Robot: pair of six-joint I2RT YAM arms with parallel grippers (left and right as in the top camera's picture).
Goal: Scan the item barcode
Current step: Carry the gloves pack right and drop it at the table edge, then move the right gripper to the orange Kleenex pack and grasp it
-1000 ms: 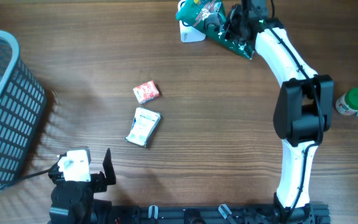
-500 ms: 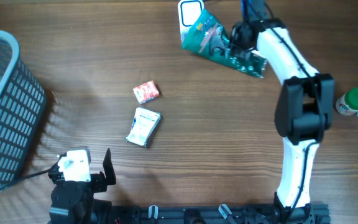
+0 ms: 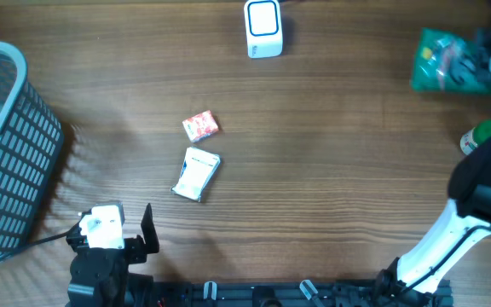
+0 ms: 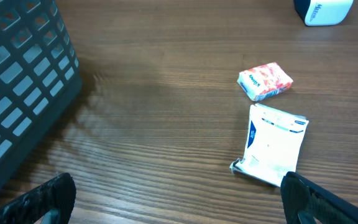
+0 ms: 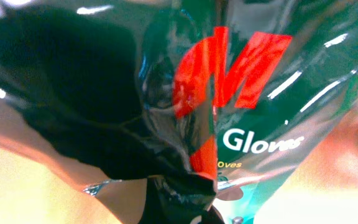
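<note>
A glossy green glove packet [image 3: 440,61] hangs at the far right back of the table, and my right gripper [image 3: 481,58] is shut on it. In the right wrist view the packet [image 5: 229,93] fills the frame, crumpled where the right gripper [image 5: 185,208] pinches it; no barcode shows. The white and blue scanner [image 3: 262,28] stands at the back centre, well left of the packet. My left gripper [image 3: 116,232] rests at the front left, open and holding nothing [image 4: 179,202].
A red packet [image 3: 200,126] and a white packet [image 3: 197,174] lie left of centre, both in the left wrist view too [image 4: 265,81] [image 4: 272,143]. A dark mesh basket [image 3: 7,145] stands at the left edge. A green-capped bottle [image 3: 482,139] lies at the right edge.
The right arm has swung the green packet from beside the scanner across to the far right of the table. The left arm has not moved.
</note>
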